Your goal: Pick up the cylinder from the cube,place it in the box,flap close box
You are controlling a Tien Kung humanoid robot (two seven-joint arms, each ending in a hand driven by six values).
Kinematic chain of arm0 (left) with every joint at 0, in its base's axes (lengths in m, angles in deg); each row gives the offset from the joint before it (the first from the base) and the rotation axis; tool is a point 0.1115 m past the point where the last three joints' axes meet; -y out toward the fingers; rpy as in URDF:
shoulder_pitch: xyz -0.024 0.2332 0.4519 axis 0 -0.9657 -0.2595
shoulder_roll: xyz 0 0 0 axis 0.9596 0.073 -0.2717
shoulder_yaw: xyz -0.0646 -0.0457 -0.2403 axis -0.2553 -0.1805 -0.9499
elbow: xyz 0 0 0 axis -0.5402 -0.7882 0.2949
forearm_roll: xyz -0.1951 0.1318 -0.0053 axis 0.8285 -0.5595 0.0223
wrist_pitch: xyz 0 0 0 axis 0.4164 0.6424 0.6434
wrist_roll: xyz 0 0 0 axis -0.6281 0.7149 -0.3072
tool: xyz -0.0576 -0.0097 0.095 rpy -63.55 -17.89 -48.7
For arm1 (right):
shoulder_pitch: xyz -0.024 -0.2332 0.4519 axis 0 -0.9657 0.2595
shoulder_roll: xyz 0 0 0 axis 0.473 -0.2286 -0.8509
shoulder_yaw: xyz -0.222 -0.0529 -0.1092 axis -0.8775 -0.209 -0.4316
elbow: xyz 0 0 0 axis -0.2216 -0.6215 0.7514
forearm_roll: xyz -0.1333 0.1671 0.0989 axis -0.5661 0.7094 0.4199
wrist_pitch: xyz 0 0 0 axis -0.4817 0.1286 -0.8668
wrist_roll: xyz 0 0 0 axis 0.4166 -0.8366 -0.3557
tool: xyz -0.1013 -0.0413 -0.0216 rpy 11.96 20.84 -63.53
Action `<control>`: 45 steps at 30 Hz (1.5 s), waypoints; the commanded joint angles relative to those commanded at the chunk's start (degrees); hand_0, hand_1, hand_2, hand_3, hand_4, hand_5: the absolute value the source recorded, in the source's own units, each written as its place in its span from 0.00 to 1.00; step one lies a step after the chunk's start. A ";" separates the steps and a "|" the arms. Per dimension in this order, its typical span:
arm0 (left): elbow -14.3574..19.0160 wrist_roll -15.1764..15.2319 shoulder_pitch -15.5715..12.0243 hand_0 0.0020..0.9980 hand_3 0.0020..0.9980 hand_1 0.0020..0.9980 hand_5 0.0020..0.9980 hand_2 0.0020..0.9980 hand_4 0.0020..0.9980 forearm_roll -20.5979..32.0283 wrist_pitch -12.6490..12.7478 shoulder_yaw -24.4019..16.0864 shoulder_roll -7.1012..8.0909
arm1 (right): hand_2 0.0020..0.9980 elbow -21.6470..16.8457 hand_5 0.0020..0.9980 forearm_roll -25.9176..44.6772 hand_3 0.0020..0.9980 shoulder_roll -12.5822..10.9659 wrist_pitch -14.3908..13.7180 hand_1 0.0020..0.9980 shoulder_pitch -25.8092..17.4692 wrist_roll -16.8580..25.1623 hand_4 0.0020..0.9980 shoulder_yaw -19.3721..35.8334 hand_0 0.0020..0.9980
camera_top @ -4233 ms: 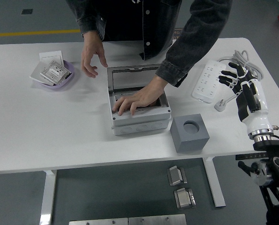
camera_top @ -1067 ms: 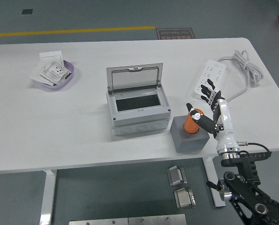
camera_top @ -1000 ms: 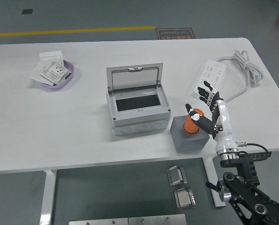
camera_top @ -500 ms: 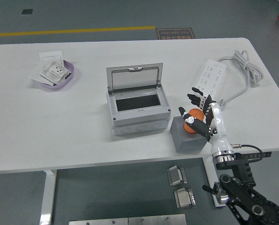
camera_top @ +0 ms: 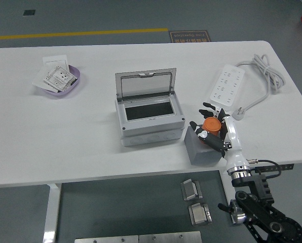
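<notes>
The orange cylinder [camera_top: 211, 124] is seen just above the top of the grey cube [camera_top: 200, 147], near the desk's front edge on the right. It is surrounded by the open black fingers [camera_top: 208, 108] of the right hand [camera_top: 214, 129], with fingers on its far side and a thumb on its near side, but it is not yet held. Whether the cylinder's bottom is touching the cube cannot be told. The white forearm is seen coming up from below the desk's front edge, and black metal parts are seen under it. Just to the left of the cube, the grey box [camera_top: 150, 120] is placed near the middle of the desk [camera_top: 65, 131]. Its clear lid [camera_top: 146, 84] is stood up at the back, and a dark inside is shown. The cube and the box are close together, but a small gap is seen between them. Behind the hand, a white power strip [camera_top: 227, 90] is laid at a slant, and its coiled cord [camera_top: 265, 69] is found by the right edge. Far off at the back left, a purple bowl [camera_top: 69, 84] is set, and white cards [camera_top: 55, 76] are piled in it.
</notes>
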 joint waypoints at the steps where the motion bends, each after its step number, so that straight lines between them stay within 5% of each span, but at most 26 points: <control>1: 0.00 0.02 0.02 0.65 0.66 0.64 0.34 0.52 0.70 0.03 0.00 0.03 0.00 | 0.65 0.08 0.13 0.06 0.72 -0.01 -0.06 0.70 0.00 -0.02 0.86 -0.08 0.72; 9: 0.00 0.15 0.16 0.65 0.66 0.64 0.34 0.52 0.70 0.34 0.00 0.40 -0.01 | 0.63 0.60 0.13 0.92 0.70 -0.05 -0.48 0.69 0.07 -0.01 0.85 -0.71 0.71; 10: 0.00 0.17 0.18 0.65 0.66 0.64 0.34 0.52 0.70 0.40 0.00 0.47 -0.01 | 0.62 0.64 0.00 1.13 0.65 -0.06 -0.49 0.68 0.06 0.03 0.68 -0.76 0.71; 15: 0.00 0.26 0.17 0.65 0.66 0.64 0.34 0.52 0.70 0.66 -0.02 0.68 -0.08 | 0.62 0.83 0.00 1.89 0.65 -0.09 -0.39 0.68 0.08 0.19 0.68 -0.87 0.71; 16: 0.00 0.28 0.13 0.65 0.66 0.64 0.34 0.52 0.70 0.81 -0.05 0.79 -0.11 | 0.59 0.84 0.00 1.97 0.62 -0.09 -0.40 0.66 0.08 0.21 0.37 -0.84 0.73; 21: 0.00 0.25 0.00 0.65 0.66 0.64 0.34 0.52 0.70 1.07 -0.26 0.79 -0.32 | 0.59 0.82 0.00 2.56 0.62 -0.03 -0.38 0.66 0.08 0.29 0.37 -0.80 0.73; 22: 0.00 0.26 -0.01 0.65 0.66 0.64 0.34 0.52 0.70 1.10 -0.29 0.78 -0.35 | 0.58 0.77 0.00 2.68 0.57 -0.01 -0.37 0.65 0.06 0.24 0.13 -0.81 0.76; 27: 0.00 0.50 0.09 0.65 0.66 0.64 0.34 0.52 0.70 1.40 -0.45 0.79 -0.35 | 0.58 0.54 0.00 2.79 0.57 0.17 -0.57 0.65 0.08 -0.27 0.13 -0.90 0.76; 28: 0.00 0.57 0.11 0.65 0.66 0.64 0.34 0.52 0.70 1.46 -0.48 0.78 -0.35 | 0.56 0.45 0.00 2.80 0.51 0.20 -0.58 0.62 0.06 -0.36 0.00 -0.88 0.71; 39: 0.00 0.99 0.16 0.65 0.66 0.64 0.34 0.52 0.70 1.86 -0.90 0.72 -0.38 | 0.52 -1.52 0.00 1.68 0.43 0.12 -1.65 0.58 0.00 -1.20 0.00 0.23 0.63; 40: 0.00 1.01 0.16 0.65 0.66 0.64 0.34 0.52 0.70 1.88 -0.93 0.72 -0.38 | 0.44 -1.69 0.00 1.53 0.35 0.12 -1.75 0.42 0.01 -1.25 0.00 0.37 0.49; 45: 0.00 1.16 0.27 0.65 0.66 0.64 0.34 0.52 0.70 2.01 -1.05 0.78 -0.39 | 0.44 -2.49 0.00 0.40 0.35 0.13 -2.27 0.42 0.11 -1.66 0.00 1.33 0.49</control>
